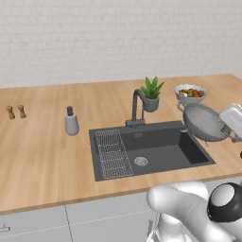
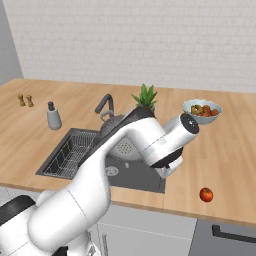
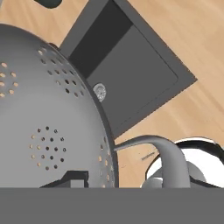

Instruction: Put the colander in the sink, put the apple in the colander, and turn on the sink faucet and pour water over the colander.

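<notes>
The grey perforated colander (image 1: 204, 123) hangs tilted over the right rim of the dark sink (image 1: 165, 151), its open side facing the basin. My gripper (image 1: 227, 126) is shut on its right rim, and one dark fingertip (image 3: 72, 178) shows inside the bowl. In the hand view the colander (image 3: 48, 122) is close up with a loop handle, and the sink (image 3: 131, 74) lies below it. From the right base view my arm hides most of the colander (image 2: 124, 148). The red apple (image 2: 206, 194) lies on the counter right of the sink, near the front edge. Behind the basin stands the faucet (image 1: 137, 106).
A wire rack (image 1: 112, 153) fills the sink's left part. A soap bottle (image 1: 71, 122) stands left of the sink, with two small shakers (image 1: 16, 112) further left. A potted plant (image 1: 151, 93) and a fruit bowl (image 1: 190, 93) stand behind the sink's right side.
</notes>
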Controlling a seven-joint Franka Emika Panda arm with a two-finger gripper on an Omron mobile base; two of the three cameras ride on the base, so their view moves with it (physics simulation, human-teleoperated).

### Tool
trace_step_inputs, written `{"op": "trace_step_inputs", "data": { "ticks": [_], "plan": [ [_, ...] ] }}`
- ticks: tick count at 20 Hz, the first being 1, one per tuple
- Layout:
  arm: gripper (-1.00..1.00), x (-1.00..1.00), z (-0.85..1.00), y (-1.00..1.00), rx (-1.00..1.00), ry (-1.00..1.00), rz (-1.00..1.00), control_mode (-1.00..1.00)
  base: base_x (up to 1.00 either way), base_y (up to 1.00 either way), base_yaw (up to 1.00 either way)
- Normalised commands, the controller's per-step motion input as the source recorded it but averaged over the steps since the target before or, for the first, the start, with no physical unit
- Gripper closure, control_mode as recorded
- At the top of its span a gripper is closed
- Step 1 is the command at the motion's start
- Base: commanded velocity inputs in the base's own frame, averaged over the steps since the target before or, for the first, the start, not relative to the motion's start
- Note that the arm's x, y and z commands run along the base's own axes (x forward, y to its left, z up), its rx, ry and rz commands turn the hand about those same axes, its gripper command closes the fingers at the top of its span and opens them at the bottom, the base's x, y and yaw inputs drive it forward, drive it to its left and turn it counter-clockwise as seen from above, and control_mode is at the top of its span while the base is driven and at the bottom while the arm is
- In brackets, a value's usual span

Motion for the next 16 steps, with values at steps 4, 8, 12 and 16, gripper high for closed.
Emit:
{"op": "trace_step_inputs", "data": {
  "ticks": [4, 8, 12, 16],
  "plan": [
    [1.0, 0.58, -0.53, 0.0, 0.0, 0.0, 0.0, -1.0, 0.0, 0.0, 0.0],
    [1.0, 0.64, -0.48, 0.0, 0.0, 0.0, 0.0, -1.0, 0.0, 0.0, 0.0],
    [1.0, 0.47, -0.57, 0.01, 0.0, 0.0, 0.0, -1.0, 0.0, 0.0, 0.0],
    [1.0, 0.38, -0.6, 0.12, -0.02, 0.0, 0.01, -1.0, 0.0, 0.0, 0.0]
  ]
}}
